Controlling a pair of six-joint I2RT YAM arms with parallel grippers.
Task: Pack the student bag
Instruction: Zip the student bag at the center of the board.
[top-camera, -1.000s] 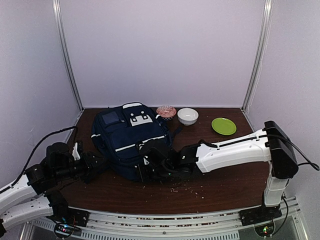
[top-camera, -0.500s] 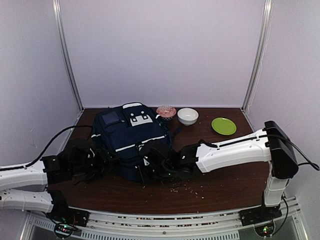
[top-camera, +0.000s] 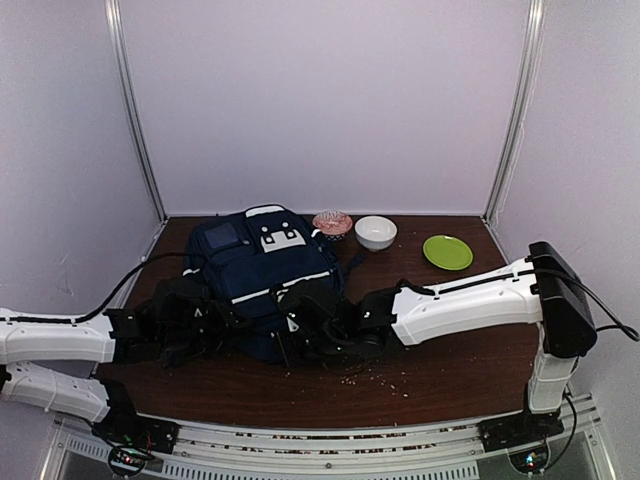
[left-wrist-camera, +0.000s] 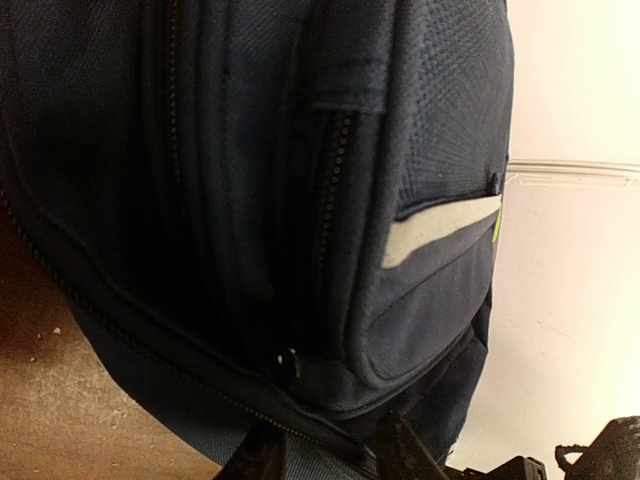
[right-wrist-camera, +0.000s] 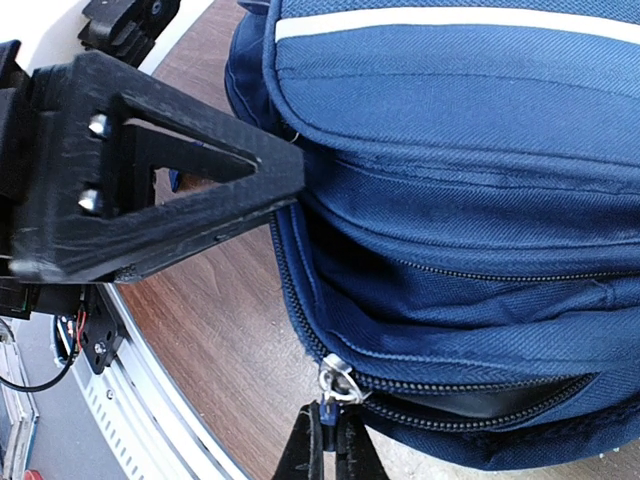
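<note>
The student bag (top-camera: 258, 265), navy blue with white patches and a white stripe, lies on the brown table (top-camera: 460, 350). My right gripper (top-camera: 300, 338) is at its near edge, shut (right-wrist-camera: 333, 440) on the small blue zipper pull (right-wrist-camera: 331, 412) hanging from the metal slider (right-wrist-camera: 341, 380); the zip behind it gapes a little. My left gripper (top-camera: 226, 324) presses against the bag's left side. In the left wrist view its two fingertips (left-wrist-camera: 262, 462) stand apart with the bag's (left-wrist-camera: 300, 200) lower seam between them; whether they pinch it is unclear. A black finger (right-wrist-camera: 200, 170) of it touches the bag (right-wrist-camera: 450, 150).
Behind the bag stand a pink patterned cup (top-camera: 332, 222), a white bowl (top-camera: 375, 232) and a green plate (top-camera: 447, 251). Crumbs (top-camera: 375, 378) are scattered on the table in front of the right arm. White walls enclose the table on three sides.
My left arm has moved a little further right, up against the bag. The right gripper and the bag have stayed put.
</note>
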